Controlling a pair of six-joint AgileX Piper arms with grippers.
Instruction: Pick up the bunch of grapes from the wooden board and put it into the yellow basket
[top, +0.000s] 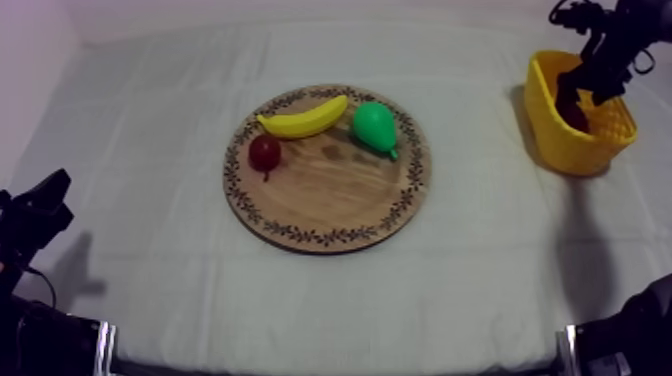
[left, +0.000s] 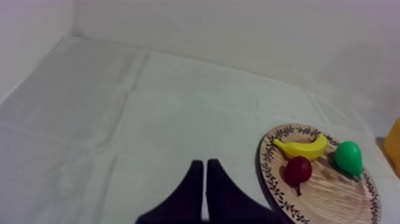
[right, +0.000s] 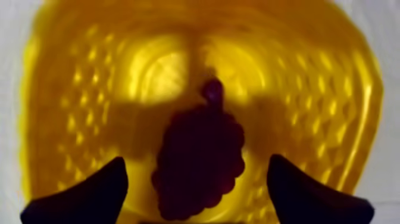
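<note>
Right wrist view: my right gripper (right: 197, 162) over yellow basket (right: 77, 107) at table's far right corner, fingers spread, gripping nothing. Bunch of grapes (right: 199, 173) inside basket. My left gripper (left: 205, 167) fingers pressed together, empty, near left corner.

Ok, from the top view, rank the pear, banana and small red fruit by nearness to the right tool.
1. Green toy pear, far right of the round wooden board.
2. Yellow toy banana, along the board's far edge.
3. Small red fruit, board's left side.

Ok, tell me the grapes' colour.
The grapes are dark purple, clearest in the right wrist view.
</note>
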